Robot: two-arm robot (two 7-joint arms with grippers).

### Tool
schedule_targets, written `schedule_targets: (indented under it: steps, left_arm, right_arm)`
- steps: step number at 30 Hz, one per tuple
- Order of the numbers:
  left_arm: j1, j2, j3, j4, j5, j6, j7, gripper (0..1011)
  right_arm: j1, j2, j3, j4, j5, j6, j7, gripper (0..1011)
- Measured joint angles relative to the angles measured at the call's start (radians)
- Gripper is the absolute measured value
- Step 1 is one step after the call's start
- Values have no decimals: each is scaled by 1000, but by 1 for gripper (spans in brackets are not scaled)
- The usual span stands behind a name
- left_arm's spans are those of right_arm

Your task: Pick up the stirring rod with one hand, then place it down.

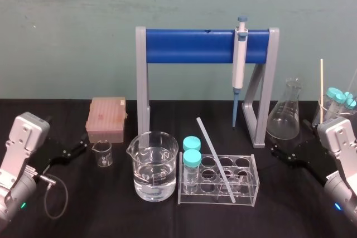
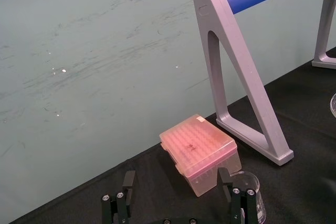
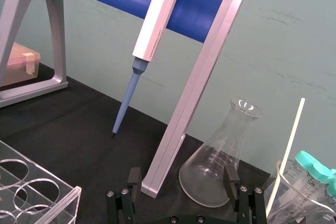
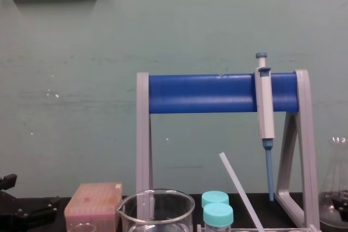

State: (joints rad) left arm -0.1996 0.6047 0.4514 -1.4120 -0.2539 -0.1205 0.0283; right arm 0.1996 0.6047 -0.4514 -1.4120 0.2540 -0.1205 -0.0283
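Near the front edge of the desk (image 1: 111, 210), at centre: thin translucent white stirring rod (image 1: 216, 159), leaning in clear plastic tube rack (image 1: 252, 185), long axis from front-right up to back-left. Stands closer to black right gripper (image 1: 277, 153) at the right edge, fingers spread wide, than to black left gripper (image 1: 82, 144) at the left edge, equally wide.

Chest view: stirring rod (image 4: 240, 191) lower end runs off the frame's bottom edge. Large beaker (image 4: 157, 213) base cut off likewise. Flask (image 4: 329, 213), at the worktop's right end, half lost past frame edge. Left wrist view: small beaker (image 2: 249, 179) partly behind left gripper (image 2: 176, 174).
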Motion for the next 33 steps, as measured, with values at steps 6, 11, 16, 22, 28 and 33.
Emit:
schedule_targets:
  steps: [6, 11, 16, 22, 28, 33]
  left_arm:
    - [0, 0, 0, 0, 0, 0, 0, 1000]
    - [0, 0, 0, 0, 0, 0, 0, 1000]
    - [0, 0, 0, 0, 0, 0, 0, 1000]
    - [0, 0, 0, 0, 0, 0, 0, 1000]
    - [0, 0, 0, 0, 0, 0, 0, 1000]
    - [0, 0, 0, 0, 0, 0, 0, 1000]
  right_arm:
    - [0, 0, 0, 0, 0, 0, 0, 1003]
    - [0, 0, 0, 0, 0, 0, 0, 1003]
    - [0, 0, 0, 0, 0, 0, 0, 1003]
    - [0, 0, 0, 0, 0, 0, 0, 1003]
    - [0, 0, 0, 0, 0, 0, 0, 1003]
    - [0, 0, 0, 0, 0, 0, 0, 1003]
